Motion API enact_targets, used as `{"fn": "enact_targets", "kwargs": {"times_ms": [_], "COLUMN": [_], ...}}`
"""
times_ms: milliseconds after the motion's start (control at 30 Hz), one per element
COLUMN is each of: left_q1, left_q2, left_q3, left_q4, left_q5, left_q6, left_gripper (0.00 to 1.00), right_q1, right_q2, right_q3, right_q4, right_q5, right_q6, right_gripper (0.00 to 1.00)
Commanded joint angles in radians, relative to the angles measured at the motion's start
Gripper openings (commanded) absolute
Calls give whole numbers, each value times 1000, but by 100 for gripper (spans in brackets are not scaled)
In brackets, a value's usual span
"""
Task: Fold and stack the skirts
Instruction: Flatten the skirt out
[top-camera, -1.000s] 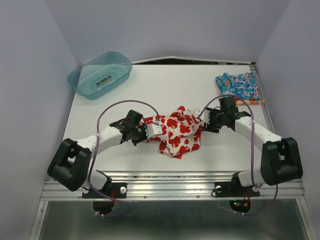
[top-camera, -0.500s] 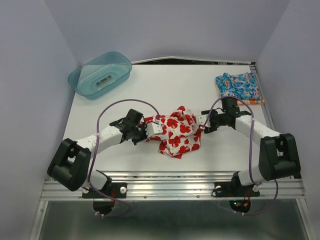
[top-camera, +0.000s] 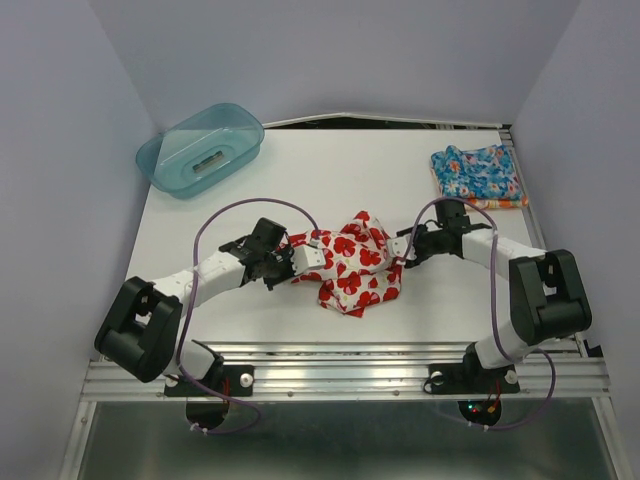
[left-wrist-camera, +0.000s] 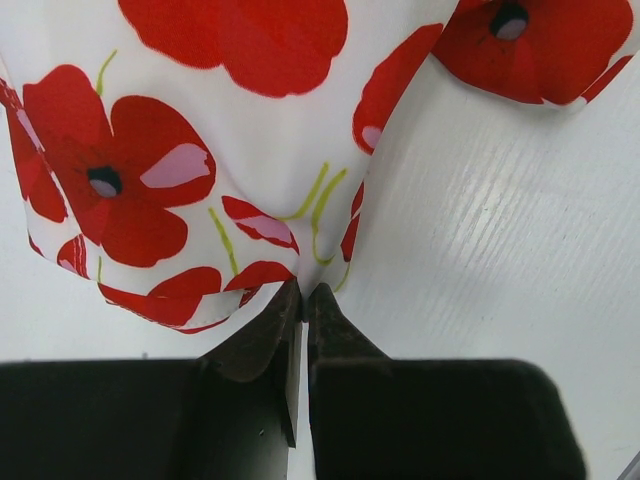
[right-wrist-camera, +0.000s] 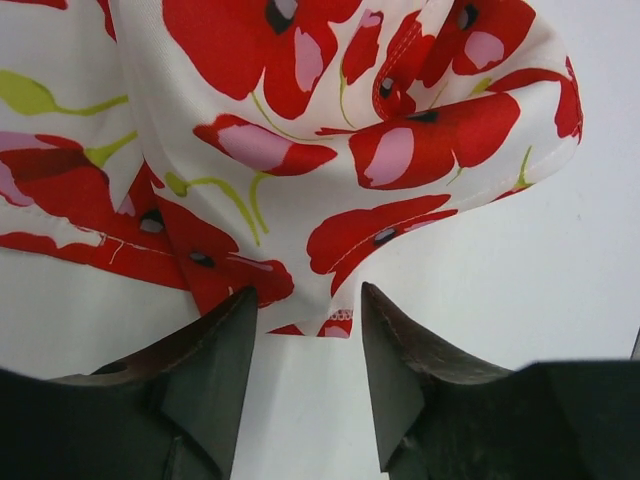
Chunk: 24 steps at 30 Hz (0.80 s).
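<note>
Two skirts lie stacked at the upper right of the overhead view, the blue skirt covering all but an edge of the orange-yellow skirt. The white poppy skirt sits crumpled mid-frame. The left gripper stays pinched on its left hem. Over the last second the right gripper has slid leftward to the cloth's right edge. Its fingers are spread, the hem at their tips, ungripped. A two-handed spreading of this last skirt looks imminent.

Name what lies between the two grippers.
The crumpled poppy skirt, in the top view; left gripper pinches one edge, right gripper open at the other.
</note>
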Motion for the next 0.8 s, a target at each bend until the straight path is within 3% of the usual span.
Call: {"fn": "enact_targets", "kwargs": {"times_ms": [0,133,167,200,233,267,467,767], "left_q1": [-5,-5,-5,-5,-5,-5,12,21], "left_q2": [-14,-21,-24,-27,-30,-32,-46,-81], "left_q3": [20,15,14,14,14,14,40,41], "left_q4": [-8,-11,-12,-15,-17,-20,-43,-63], "left_q5": [3,0,-1,-1,-1,-1,4,-5], "left_q6": [-11,-17,-17,-20,-20,-22,-36,-27], "left_gripper": [2,0,0,0,0,0,0,0], "right_q1": [23,41,41,41,41,41,41,1], "right_q2": [9,5,0,-12,-20,-29,-105,-136], "right_q3": [-28,-26,-25,-20,-20,-20,-2,60], "right_q4": [67,72,67,57,49,49,15,-144], "right_q5": [-19,-12,-11,-3,1,6,50,55], "right_q6": [-39,-26,-23,-21,-15,-7,27,-95], "right_gripper": [49,35,25,10,9,1,1,1]}}
